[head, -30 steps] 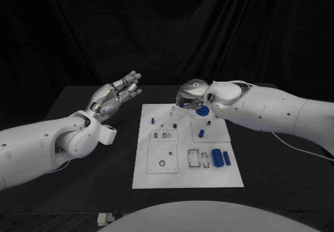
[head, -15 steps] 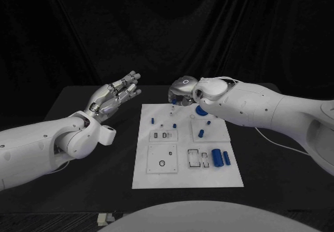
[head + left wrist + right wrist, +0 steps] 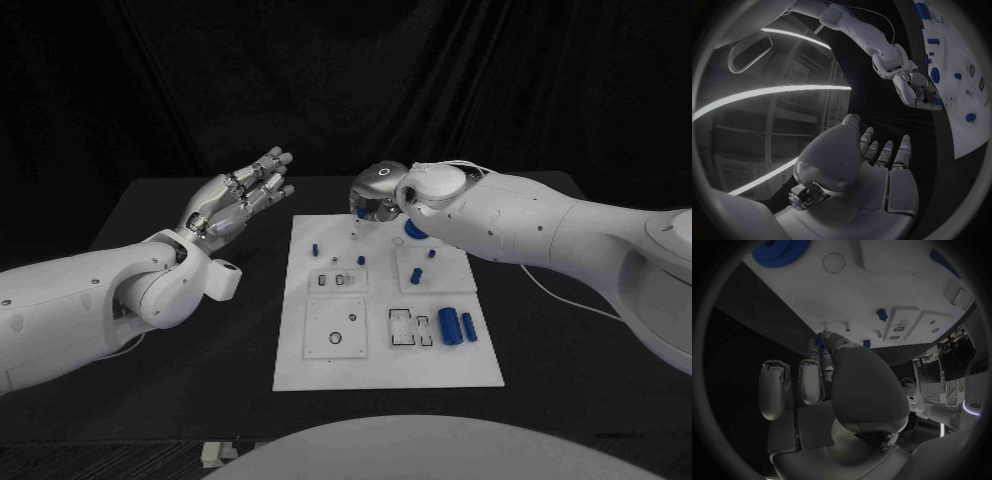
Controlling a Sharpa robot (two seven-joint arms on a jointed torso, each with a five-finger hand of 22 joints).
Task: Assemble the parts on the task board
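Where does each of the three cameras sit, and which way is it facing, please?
Head view: on the robot's head, looking down at the task board; both white arms reach in.
Left wrist view: behind the left hand, raised off the table, looking across at the right hand.
Right wrist view: behind the right hand, facing the board's far edge and the blue gear.
Shared: all show the board.

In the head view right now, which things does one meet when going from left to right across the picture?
Left hand raised beside the board → task board → right hand at the board's far edge → blue gear → pair of blue cylinders near the board's right edge.
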